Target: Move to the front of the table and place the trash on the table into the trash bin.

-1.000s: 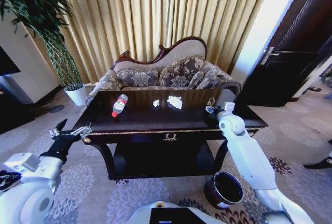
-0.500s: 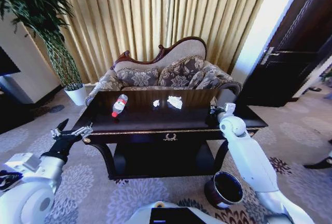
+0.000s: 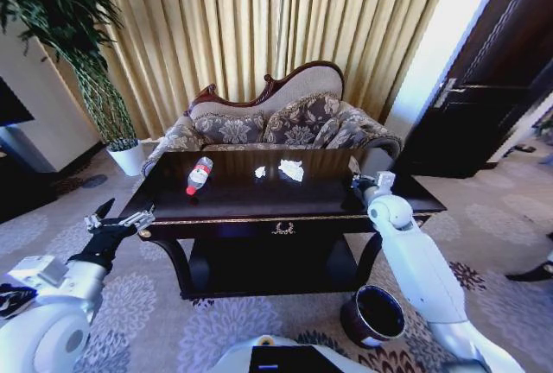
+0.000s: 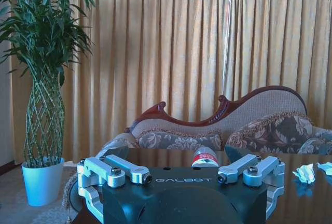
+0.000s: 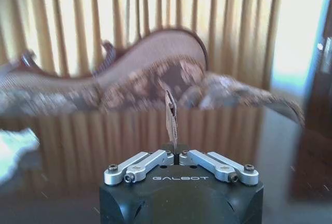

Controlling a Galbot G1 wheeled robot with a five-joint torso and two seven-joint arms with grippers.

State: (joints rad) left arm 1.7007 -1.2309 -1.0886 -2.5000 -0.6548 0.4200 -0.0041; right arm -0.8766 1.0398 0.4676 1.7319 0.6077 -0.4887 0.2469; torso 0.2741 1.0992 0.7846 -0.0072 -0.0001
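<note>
Right gripper, jaws closed on a thin card piece, over the table; paper scrap lies leftward, bottle farther.

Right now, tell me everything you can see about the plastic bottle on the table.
The plastic bottle is small and clear, with a red label around its middle and a red cap. It lies on its side on the glossy dark table, toward the table's left part, cap end pointing away from the sofa, toward the table's front-left. Its reflection shows in the mirror-like top. Nothing touches it but the tabletop; the paper scraps lie apart to its right. In the left wrist view it shows end-on beyond the open left gripper.
</note>
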